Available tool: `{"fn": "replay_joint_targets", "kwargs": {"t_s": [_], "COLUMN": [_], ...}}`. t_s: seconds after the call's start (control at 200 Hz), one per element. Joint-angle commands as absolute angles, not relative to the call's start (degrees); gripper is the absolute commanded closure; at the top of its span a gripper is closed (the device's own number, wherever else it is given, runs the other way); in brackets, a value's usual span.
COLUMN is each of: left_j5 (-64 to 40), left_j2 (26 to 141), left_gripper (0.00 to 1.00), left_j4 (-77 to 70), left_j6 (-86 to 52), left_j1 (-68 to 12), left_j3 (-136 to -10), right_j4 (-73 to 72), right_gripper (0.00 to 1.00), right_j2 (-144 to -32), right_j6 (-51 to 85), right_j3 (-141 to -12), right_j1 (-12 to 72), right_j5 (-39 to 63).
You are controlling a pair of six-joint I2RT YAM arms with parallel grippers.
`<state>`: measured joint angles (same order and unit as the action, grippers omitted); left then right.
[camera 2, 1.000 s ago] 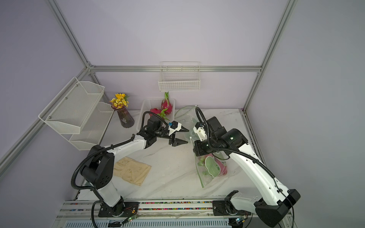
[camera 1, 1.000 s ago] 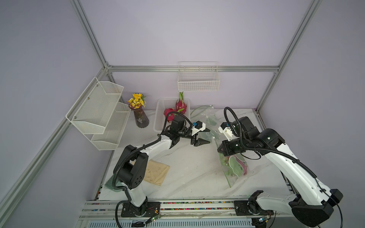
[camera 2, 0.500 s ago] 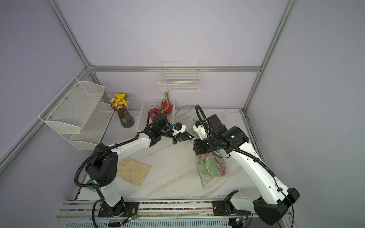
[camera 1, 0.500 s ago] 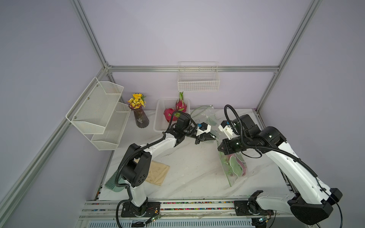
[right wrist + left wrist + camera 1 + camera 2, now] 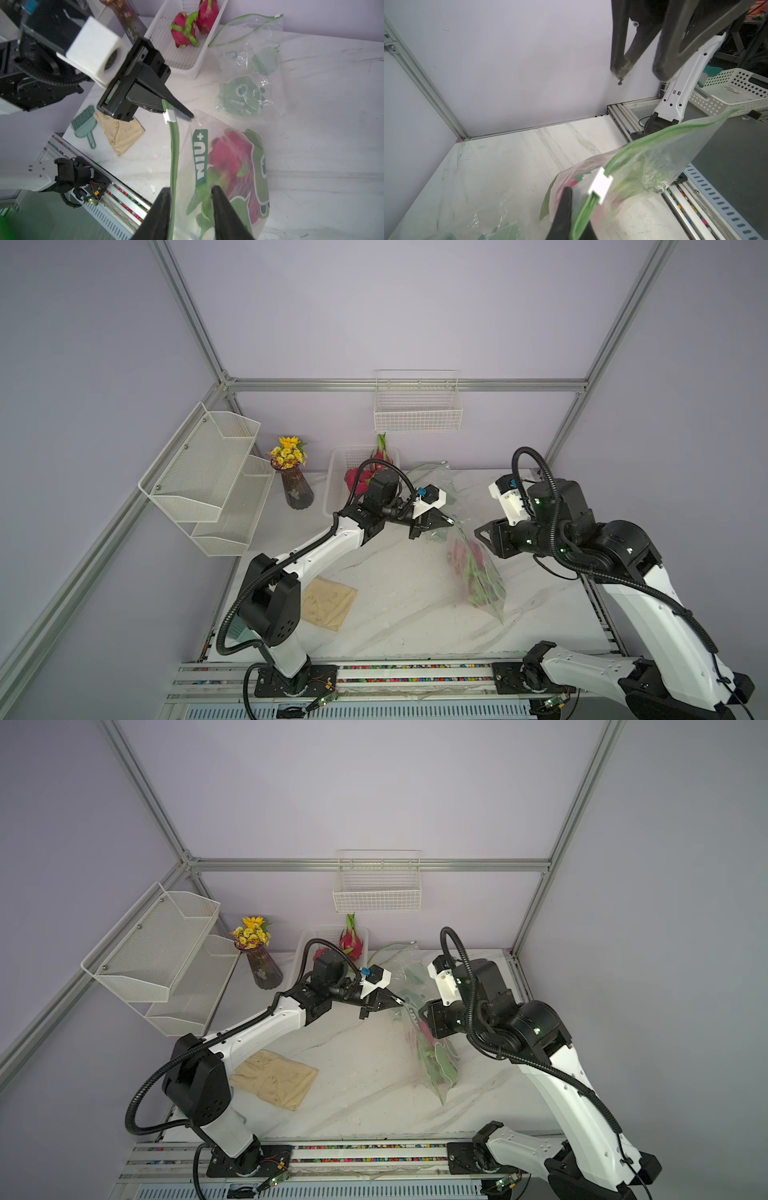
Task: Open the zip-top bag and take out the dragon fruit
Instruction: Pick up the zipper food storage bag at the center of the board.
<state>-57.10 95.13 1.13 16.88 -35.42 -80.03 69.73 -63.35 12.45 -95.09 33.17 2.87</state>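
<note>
The zip-top bag [image 5: 199, 158] is now pinched at its green seal by the newly closed left gripper [image 5: 188, 113]. The right gripper [image 5: 191, 188] is opened off it. A dragon fruit [image 5: 230, 149] remains inside, so extraction is judged still ahead.

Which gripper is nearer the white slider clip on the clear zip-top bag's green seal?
Left. The left gripper is shut on the green seal right beside the white slider clip; the right gripper stands open off the clear zip-top bag, clear of the seal.
</note>
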Motion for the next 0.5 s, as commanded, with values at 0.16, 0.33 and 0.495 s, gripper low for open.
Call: {"fn": "replay_joint_targets", "kwargs": {"t_s": [0.16, 0.33, 0.495], "left_j5": [-45.89, -43.95, -36.19], "left_j2": [88.61, 89.28, 89.78], "left_gripper": [1.0, 1.0, 1.0], "left_j4": [17.92, 29.82, 41.77], "left_j6": [10.11, 13.45, 20.95], "left_j1": [-36.47, -36.47, -36.47], "left_j3": [-88.66, -94.37, -98.53], "right_j4": [55.99, 50.06, 45.37], "right_gripper": [0.55, 0.51, 0.52], "right_j2": [-59.77, -59.24, -60.86], "right_j6": [7.02, 1.91, -1.61], "right_j3": [-88.86, -85.14, -82.87], "right_j1": [33.49, 33.5, 33.53], "right_j5": [3.7, 6.93, 5.82]}}
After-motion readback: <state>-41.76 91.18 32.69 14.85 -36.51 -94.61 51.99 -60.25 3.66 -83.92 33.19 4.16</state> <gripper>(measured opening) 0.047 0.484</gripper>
